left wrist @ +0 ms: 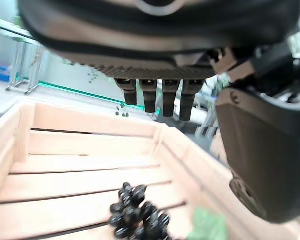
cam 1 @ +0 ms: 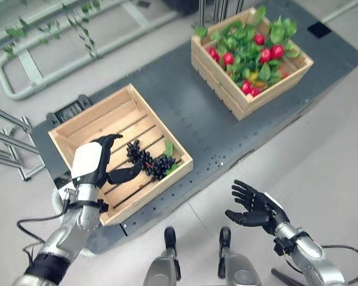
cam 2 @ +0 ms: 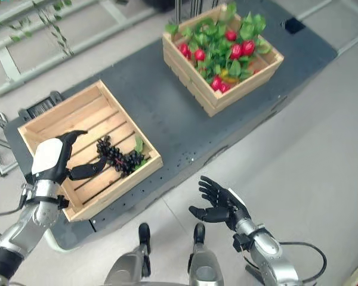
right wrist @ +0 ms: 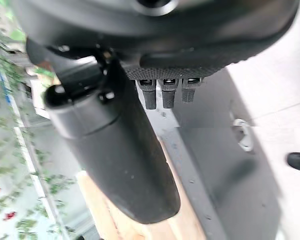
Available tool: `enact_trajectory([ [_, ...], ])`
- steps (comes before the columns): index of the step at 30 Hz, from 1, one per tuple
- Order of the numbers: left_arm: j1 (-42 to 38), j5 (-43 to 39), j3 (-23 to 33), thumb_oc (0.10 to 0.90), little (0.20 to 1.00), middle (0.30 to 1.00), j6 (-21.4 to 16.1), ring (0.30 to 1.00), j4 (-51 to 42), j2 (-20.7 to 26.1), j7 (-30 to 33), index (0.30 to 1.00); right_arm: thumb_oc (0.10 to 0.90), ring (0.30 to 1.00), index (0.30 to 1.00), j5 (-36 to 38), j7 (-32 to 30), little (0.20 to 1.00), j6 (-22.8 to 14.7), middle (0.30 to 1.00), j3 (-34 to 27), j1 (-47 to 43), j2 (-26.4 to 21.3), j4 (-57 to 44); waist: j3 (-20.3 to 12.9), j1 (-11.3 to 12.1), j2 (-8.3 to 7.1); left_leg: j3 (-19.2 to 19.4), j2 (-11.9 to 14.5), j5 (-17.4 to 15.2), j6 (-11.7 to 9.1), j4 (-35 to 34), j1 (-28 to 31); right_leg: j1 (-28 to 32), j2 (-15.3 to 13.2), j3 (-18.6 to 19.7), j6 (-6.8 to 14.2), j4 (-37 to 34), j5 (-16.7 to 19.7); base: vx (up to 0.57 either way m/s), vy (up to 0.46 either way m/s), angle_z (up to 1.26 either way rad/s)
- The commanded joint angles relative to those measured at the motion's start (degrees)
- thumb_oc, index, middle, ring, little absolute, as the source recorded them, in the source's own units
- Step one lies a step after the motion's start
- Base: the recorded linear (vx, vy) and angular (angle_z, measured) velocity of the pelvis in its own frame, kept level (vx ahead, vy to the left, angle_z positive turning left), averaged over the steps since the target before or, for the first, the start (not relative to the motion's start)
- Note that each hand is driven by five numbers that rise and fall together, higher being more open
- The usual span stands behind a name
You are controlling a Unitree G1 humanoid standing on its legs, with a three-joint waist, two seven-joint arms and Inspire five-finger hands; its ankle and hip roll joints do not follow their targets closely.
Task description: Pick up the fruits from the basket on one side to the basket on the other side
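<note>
A bunch of black grapes (cam 1: 149, 161) with a green leaf lies on the slats of the near wooden crate (cam 1: 83, 122) at the table's left end. My left hand (cam 1: 94, 159) hovers over that crate just left of the grapes, open, thumb reaching toward the bunch without touching it. The grapes (left wrist: 135, 212) lie below and ahead of its fingers (left wrist: 162, 97) in the left wrist view. At the far right stands a second crate (cam 1: 238, 98) holding red fruits (cam 1: 268, 55) among green leaves. My right hand (cam 1: 255, 207) hangs open, palm facing inward, off the table's front edge.
Both crates rest on a dark grey perforated table (cam 1: 197, 119). A pale metal frame (cam 1: 30, 71) with leafy vines lies on the floor behind it. The table stretch between the crates is bare.
</note>
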Motion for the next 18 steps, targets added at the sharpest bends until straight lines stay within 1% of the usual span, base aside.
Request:
enact_trajectory([
  [1, -4.20, 3.64, 3.51, 0.800, 0.900, 0.900, 2.32, 0.900, 0.51, 4.25, 5.42, 0.900, 0.800, 0.900, 0.900, -1.26, 0.34, 0.900, -4.01, 0.900, 1.27, -0.32, -2.48, -5.46, -0.63, -1.65, -2.43, -0.67, -2.23, -5.98, 0.45, 11.29, -3.29, -5.88, -1.45, 4.85, 0.51, 9.89, -1.19, -0.05, 0.043, -0.01],
  [2, -4.90, 3.55, 2.66, 0.800, 0.900, 0.900, 3.19, 0.900, 1.13, 5.49, 5.79, 0.900, 0.800, 0.900, 0.900, -0.79, 0.15, 0.900, -4.11, 0.900, 1.24, -0.05, -2.93, -5.62, 0.21, -1.84, -2.62, -0.56, -2.32, -6.00, 0.59, 12.13, -4.26, -6.64, -1.20, 5.11, 0.35, 10.72, -1.43, -0.04, 0.030, -0.04],
  [3, -5.19, 4.02, 2.29, 0.800, 0.900, 0.900, 3.62, 0.900, 1.37, 5.58, 6.03, 0.900, 0.800, 0.900, 0.900, -0.78, 0.12, 0.900, -4.08, 0.900, 1.28, 0.00, -3.02, -5.63, 0.47, -1.90, -2.69, -0.45, -2.29, -6.03, 0.65, 12.30, -4.49, -6.88, -1.17, 5.14, 0.30, 10.91, -1.50, -0.05, 0.030, -0.12],
  [6, -7.35, 5.60, 0.67, 0.800, 0.900, 0.900, 6.50, 0.900, 2.29, 7.13, 6.75, 0.900, 0.800, 0.900, 0.900, -0.87, 0.47, 0.900, -3.62, 0.900, 1.43, -0.18, -3.83, -6.44, 2.31, -2.06, -2.97, -0.46, -2.40, -5.57, 0.81, 12.45, -5.92, -7.84, -0.73, 5.45, 0.06, 10.96, -1.37, -0.05, 0.021, -0.08],
  [9, -9.63, 7.13, -0.65, 0.800, 0.900, 0.900, 9.25, 0.900, 3.62, 7.62, 8.14, 0.900, 0.800, 0.900, 0.900, 0.05, 0.70, 0.900, -3.44, 0.900, 2.56, -1.19, -4.45, -6.90, 3.56, -1.98, -3.11, -0.35, -2.56, -5.07, 0.88, 11.56, -6.26, -8.02, -0.48, 5.58, -0.03, 9.97, -0.94, -0.02, 0.008, -0.01],
  [10, -10.34, 7.03, -1.04, 0.800, 0.900, 0.900, 9.55, 0.900, 4.17, 8.12, 8.59, 0.900, 0.800, 0.900, 0.900, 0.07, 0.53, 0.900, -3.49, 0.900, 2.87, -1.51, -4.44, -6.96, 3.88, -1.96, -3.14, -0.43, -2.67, -4.97, 0.89, 11.50, -6.51, -8.12, -0.41, 5.66, 0.00, 9.82, -0.88, -0.05, -0.004, -0.01],
  [11, -12.33, 8.30, -1.82, 0.800, 0.900, 0.900, 10.63, 0.900, 5.56, 8.12, 8.97, 0.900, 0.800, 0.900, 0.900, 0.22, 0.04, 0.900, -3.26, 0.900, 3.67, -2.68, -4.37, -6.94, 4.49, -1.95, -3.21, -0.11, -2.70, -4.75, 0.96, 11.36, -6.98, -8.48, -0.27, 5.64, -0.03, 9.68, -0.81, -0.05, -0.002, -0.01],
  [12, -12.72, 8.57, -2.03, 0.800, 0.900, 0.900, 10.74, 0.900, 5.84, 8.14, 8.96, 0.900, 0.800, 0.900, 0.900, 0.27, -0.03, 0.900, -3.16, 0.900, 3.74, -2.86, -4.35, -6.92, 4.57, -1.93, -3.23, -0.05, -2.71, -4.73, 0.96, 11.39, -7.10, -8.56, -0.25, 5.62, -0.04, 9.68, -0.80, -0.06, 0.000, -0.01],
  [15, -16.10, 11.91, -4.25, 0.800, 0.900, 0.900, 13.12, 0.900, 6.97, 9.53, 6.55, 0.900, 0.800, 0.900, 0.900, 0.35, -0.64, 0.900, -2.49, 0.900, 4.34, -4.30, -4.55, -6.96, 5.49, -1.98, -3.25, -0.22, -2.80, -4.56, 0.76, 12.36, -8.43, -9.36, -0.18, 5.55, -0.07, 10.03, -0.65, -0.03, 0.001, 0.00],
  [16, -16.87, 14.48, -5.19, 0.800, 0.900, 0.900, 14.47, 0.900, 6.57, 10.68, 4.73, 0.900, 0.800, 0.900, 0.900, 0.15, -0.86, 0.900, -2.30, 0.900, 4.39, -4.29, -4.58, -7.21, 5.80, -2.09, -3.17, -0.09, -2.76, -4.53, 0.75, 12.61, -8.69, -9.39, -0.23, 5.51, -0.03, 10.03, -0.63, 0.00, 0.000, 0.00],
  [18, -17.43, 14.68, -5.84, 0.800, 0.900, 0.900, 14.83, 0.900, 6.02, 11.82, 4.03, 0.900, 0.800, 0.900, 0.900, -0.03, -0.96, 0.900, -2.40, 0.900, 4.28, -4.20, -4.68, -7.33, 6.06, -2.15, -3.14, 0.00, -2.68, -4.43, 0.73, 12.59, -8.74, -9.29, -0.25, 5.49, -0.01, 9.86, -0.54, 0.00, 0.000, 0.00],
])
